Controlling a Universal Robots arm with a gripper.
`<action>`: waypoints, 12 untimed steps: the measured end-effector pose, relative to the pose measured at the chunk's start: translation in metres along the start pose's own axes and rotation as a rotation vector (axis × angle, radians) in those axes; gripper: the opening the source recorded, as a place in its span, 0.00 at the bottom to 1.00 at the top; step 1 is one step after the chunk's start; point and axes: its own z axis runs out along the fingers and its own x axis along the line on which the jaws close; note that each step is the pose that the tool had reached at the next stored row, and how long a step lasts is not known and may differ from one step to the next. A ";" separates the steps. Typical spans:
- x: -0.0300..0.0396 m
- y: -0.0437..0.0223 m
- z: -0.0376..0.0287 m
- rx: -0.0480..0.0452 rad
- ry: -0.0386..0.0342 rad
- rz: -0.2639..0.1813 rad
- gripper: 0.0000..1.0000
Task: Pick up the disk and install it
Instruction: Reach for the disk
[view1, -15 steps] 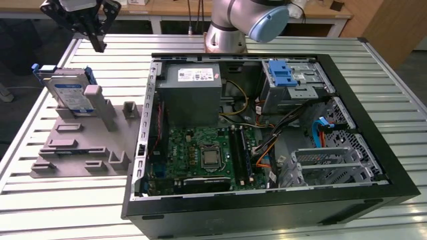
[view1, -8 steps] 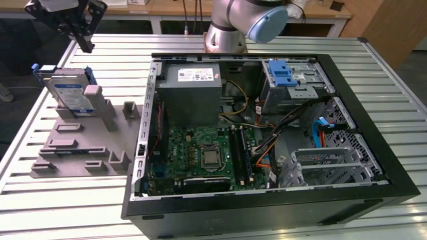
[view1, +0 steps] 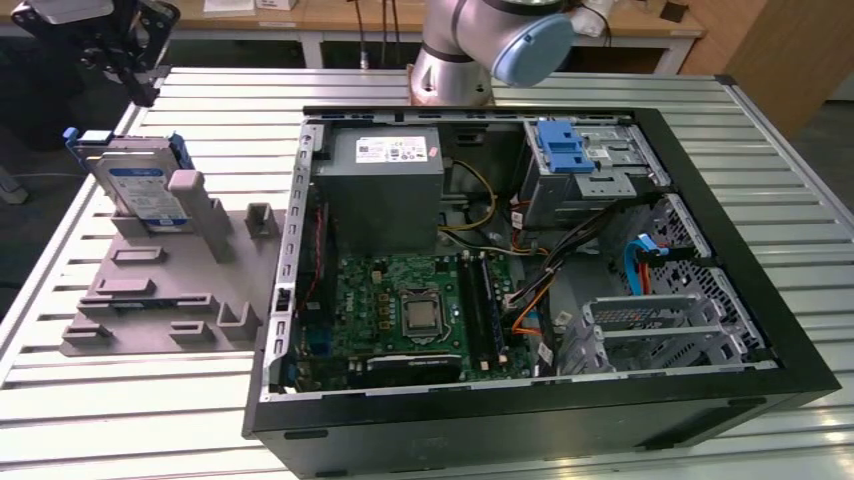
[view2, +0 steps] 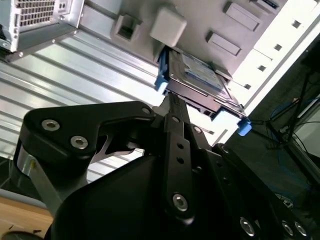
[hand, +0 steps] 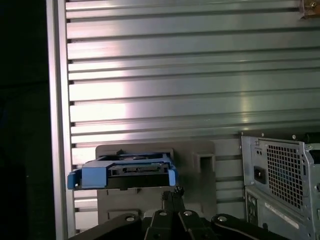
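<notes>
The disk (view1: 140, 185) stands on edge in a grey holder (view1: 160, 290) at the exterior view's left, a silver drive with a white-and-blue label and a blue bracket. My black gripper (view1: 139, 92) hangs above and behind it, near the table's far left corner, apart from the disk. In both wrist views the fingertips meet with nothing between them: the gripper (view2: 172, 100) (hand: 172, 192) is shut and points toward the disk (view2: 197, 80) (hand: 125, 172), whose blue bracket ends stick out on both sides.
An open computer case (view1: 747, 250) lies on the slatted metal table (view1: 134, 420), right of the holder. Inside are a grey power supply box (view1: 387, 190), a green board (view1: 414, 310), cables and a drive cage with a blue latch (view1: 567, 150). The arm's base (view1: 454, 60) stands behind the case.
</notes>
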 end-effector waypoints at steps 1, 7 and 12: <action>0.0041 -0.0003 0.0002 0.0000 0.0001 0.000 0.11; 0.0314 -0.0026 0.0025 0.0000 0.0002 0.000 0.11; 0.0517 -0.0044 0.0037 -0.0001 0.0001 0.000 0.11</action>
